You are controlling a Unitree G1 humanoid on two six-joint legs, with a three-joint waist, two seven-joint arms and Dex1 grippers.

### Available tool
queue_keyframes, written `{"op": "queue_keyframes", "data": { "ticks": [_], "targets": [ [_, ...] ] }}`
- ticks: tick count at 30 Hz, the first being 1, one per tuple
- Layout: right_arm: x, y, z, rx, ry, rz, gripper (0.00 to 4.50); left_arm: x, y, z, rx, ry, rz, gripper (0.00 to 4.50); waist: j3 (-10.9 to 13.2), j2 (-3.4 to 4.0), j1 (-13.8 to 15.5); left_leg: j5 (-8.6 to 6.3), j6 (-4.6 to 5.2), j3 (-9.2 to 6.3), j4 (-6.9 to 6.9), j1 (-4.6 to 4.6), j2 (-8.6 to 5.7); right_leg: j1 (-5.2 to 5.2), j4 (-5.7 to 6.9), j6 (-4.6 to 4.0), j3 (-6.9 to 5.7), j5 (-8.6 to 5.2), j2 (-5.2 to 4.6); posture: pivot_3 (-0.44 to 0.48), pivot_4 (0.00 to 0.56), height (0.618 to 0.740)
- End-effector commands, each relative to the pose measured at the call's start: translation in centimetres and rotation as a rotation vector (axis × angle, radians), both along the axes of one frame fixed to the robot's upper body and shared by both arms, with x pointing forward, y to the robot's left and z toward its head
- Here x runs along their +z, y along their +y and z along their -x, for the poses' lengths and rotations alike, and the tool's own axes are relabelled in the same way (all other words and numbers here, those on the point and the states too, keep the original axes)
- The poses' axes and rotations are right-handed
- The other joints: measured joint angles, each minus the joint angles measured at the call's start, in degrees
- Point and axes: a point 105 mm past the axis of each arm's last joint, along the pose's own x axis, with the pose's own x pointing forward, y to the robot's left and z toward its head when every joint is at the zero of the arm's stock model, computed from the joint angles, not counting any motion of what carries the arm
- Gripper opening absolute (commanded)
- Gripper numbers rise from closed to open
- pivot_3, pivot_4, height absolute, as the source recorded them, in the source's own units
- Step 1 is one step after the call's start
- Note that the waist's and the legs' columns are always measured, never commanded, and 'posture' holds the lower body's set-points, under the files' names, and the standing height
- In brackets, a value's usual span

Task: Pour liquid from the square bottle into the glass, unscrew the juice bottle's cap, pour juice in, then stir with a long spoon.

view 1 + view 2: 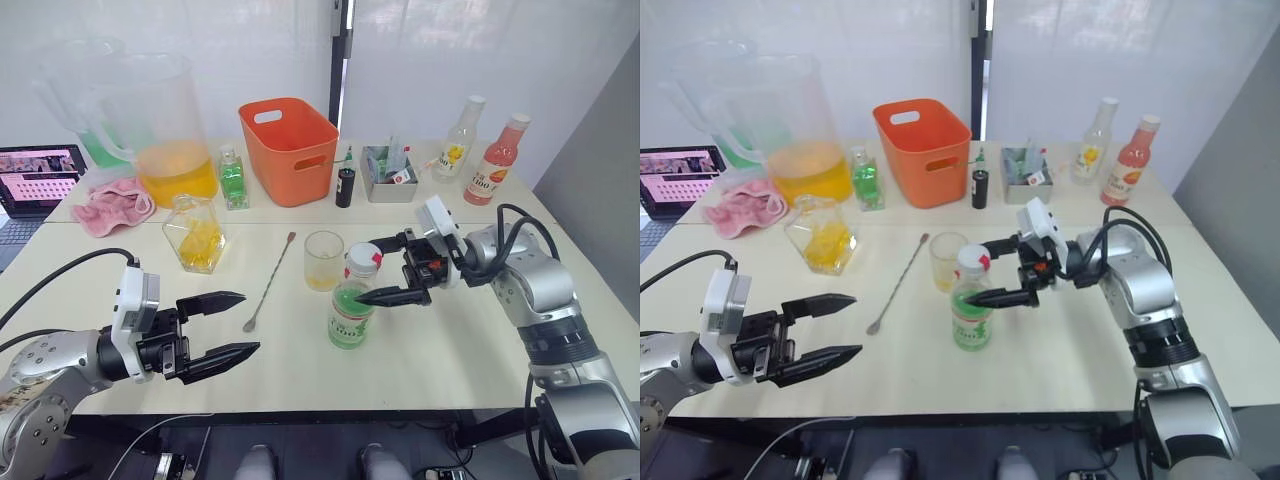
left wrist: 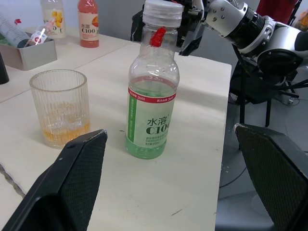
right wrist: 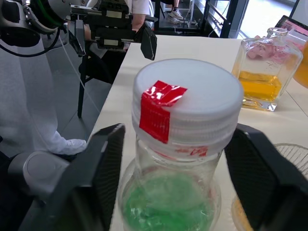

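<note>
The right tool (image 1: 398,270) is partly open and closing astride the cap (image 1: 363,259) of the juice bottle (image 1: 351,300), not gripping it. The left tool (image 1: 225,326) is open and empty above the table (image 1: 450,350). The glass (image 1: 324,260) stands just behind the bottle.

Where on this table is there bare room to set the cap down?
Bare patches: right of the juice bottle, under the right gripper; and between the long spoon and the left gripper. Crowded: the back row around the orange basket.
</note>
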Motion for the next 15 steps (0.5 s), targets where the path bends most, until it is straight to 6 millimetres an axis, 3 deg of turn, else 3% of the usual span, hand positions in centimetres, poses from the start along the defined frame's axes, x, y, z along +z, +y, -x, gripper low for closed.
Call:
{"op": "queue_keyframes", "data": {
  "ticks": [1, 3, 11, 15],
  "targets": [
    [1.1, -0.2, 0.0, -0.007, -0.048, -0.020, 1.93, 0.6, -0.3, 0.2, -0.020, -0.029, -0.005, 4.50, 0.0, 0.00, 0.0, 0.00, 0.00, 0.00, 0.00, 0.00, 0.00, 0.00, 0.00, 0.00, 0.00, 0.00, 0.00, 0.000, 0.150, 0.703],
    [1.1, -0.2, 0.0, -0.007, -0.048, -0.020, 1.52, 0.6, -0.3, 0.2, -0.020, -0.029, -0.005, 4.50, 0.0, 0.00, 0.0, 0.00, 0.00, 0.00, 0.00, 0.00, 0.00, 0.00, 0.00, 0.00, 0.00, 0.00, 0.00, 0.000, 0.150, 0.703],
    [1.7, -0.2, 0.7, -0.082, -0.064, -0.063, 1.52, 0.5, -0.7, -1.2, -0.080, -0.024, -0.004, 4.50, 0.0, 0.00, 0.0, 0.00, 0.00, -0.01, 0.00, 0.01, 0.00, -0.01, 0.04, 0.00, -0.01, 0.00, 0.03, 0.000, 0.150, 0.703],
    [2.5, 0.5, 2.2, -0.194, -0.063, -0.121, 1.52, 0.4, -1.0, -2.1, -0.141, -0.020, -0.002, 4.50, 0.0, 0.00, 0.2, 0.00, 0.00, -0.01, 0.00, -0.01, 0.00, -0.02, 0.05, 0.02, 0.00, 0.01, 0.03, 0.000, 0.150, 0.703]
  ]
}}
